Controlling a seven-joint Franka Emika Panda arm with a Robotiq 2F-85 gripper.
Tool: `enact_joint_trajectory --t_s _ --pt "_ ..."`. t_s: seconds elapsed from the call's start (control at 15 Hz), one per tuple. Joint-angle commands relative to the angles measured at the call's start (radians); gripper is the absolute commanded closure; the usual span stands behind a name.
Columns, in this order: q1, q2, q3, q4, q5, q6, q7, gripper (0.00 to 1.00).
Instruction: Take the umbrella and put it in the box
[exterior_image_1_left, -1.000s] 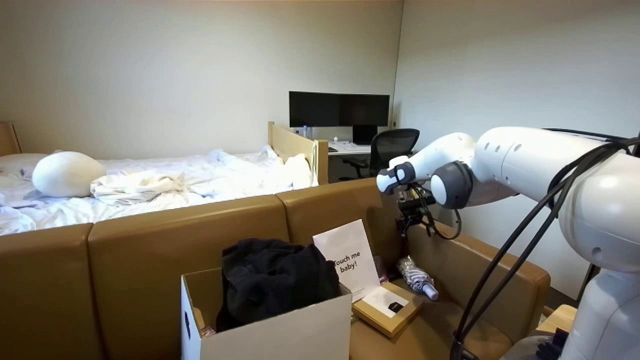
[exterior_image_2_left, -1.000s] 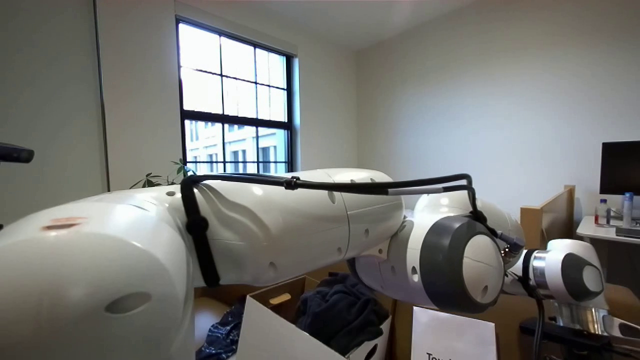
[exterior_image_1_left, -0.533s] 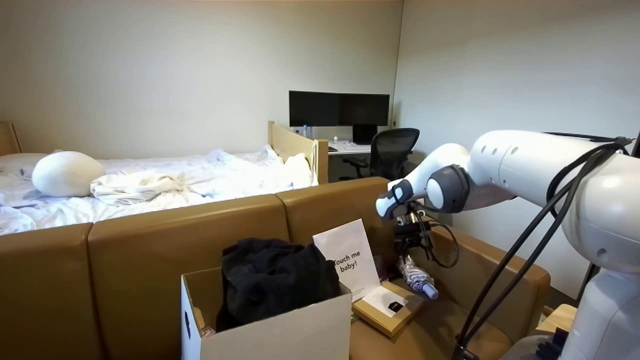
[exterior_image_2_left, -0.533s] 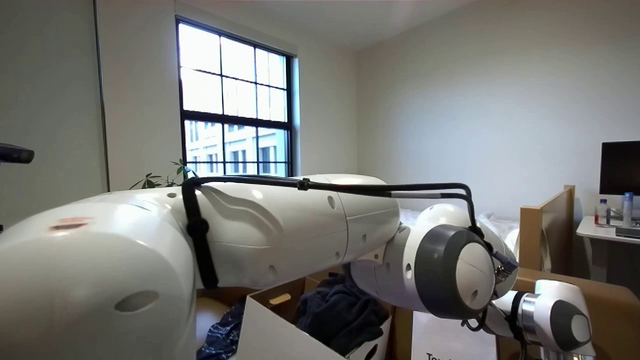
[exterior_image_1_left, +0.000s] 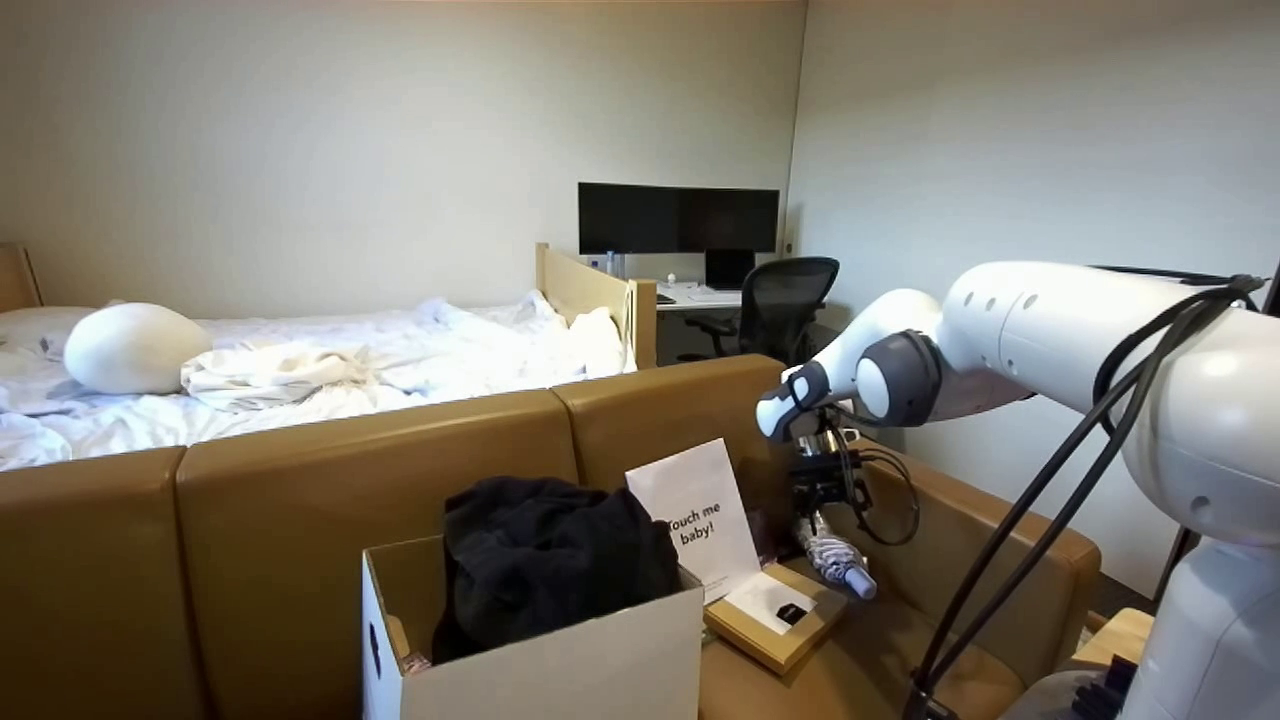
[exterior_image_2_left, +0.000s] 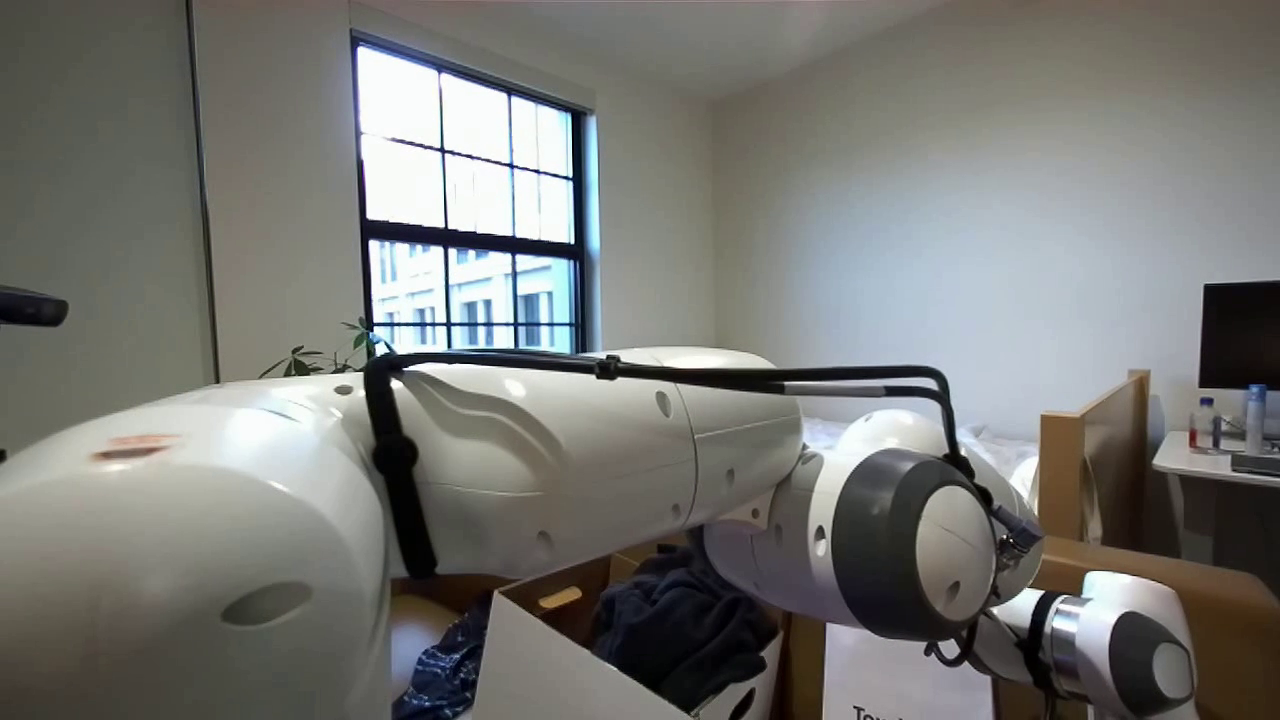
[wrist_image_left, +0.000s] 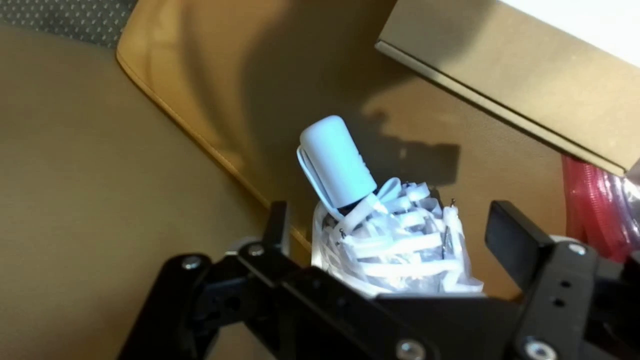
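- the umbrella (wrist_image_left: 405, 255) is on the brown bench (exterior_image_1_left: 850, 670), near the bench's side arm (exterior_image_1_left: 960, 515). it has bunched white folds and a pale blue handle (wrist_image_left: 337, 162).
- the end effector (wrist_image_left: 392, 227) is spread wide. in the wrist view, the umbrella is between its two black fingers (wrist_image_left: 515, 240), and a gap shows on each side.
- in an exterior view, the end effector (exterior_image_1_left: 815, 500) is right over the umbrella and hides a bit of it. the robot arm (exterior_image_1_left: 1070, 320) is white.
- the white box (exterior_image_1_left: 560, 680) is in both exterior views. a dark cloth (exterior_image_1_left: 560, 560) is heaped inside and pokes up over the top.
- a flat tan carton (wrist_image_left: 520, 75) is on the bench, between the umbrella and the box. by the carton, a white sign (exterior_image_1_left: 690, 520) leans back. it says "touch me baby!"
- a shiny red thing (wrist_image_left: 595, 205) is by the carton's corner.
- past the bench is a bed (exterior_image_1_left: 595, 290) with white sheets (exterior_image_1_left: 450, 345).
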Motion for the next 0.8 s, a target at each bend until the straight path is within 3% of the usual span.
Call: enact_joint_trajectory --t_s 0.0,0.07,0.27,0.73 --pt "0.011 0.000 -0.012 -0.015 -0.002 0.041 0.009 0.00" --pt "0.012 0.000 -0.013 -0.042 -0.005 0.146 0.034 0.00" --pt "-0.004 0.001 -0.024 -0.054 0.016 0.220 0.085 0.00" --pt "-0.009 0.001 -0.065 -0.122 0.003 0.239 0.135 0.00"
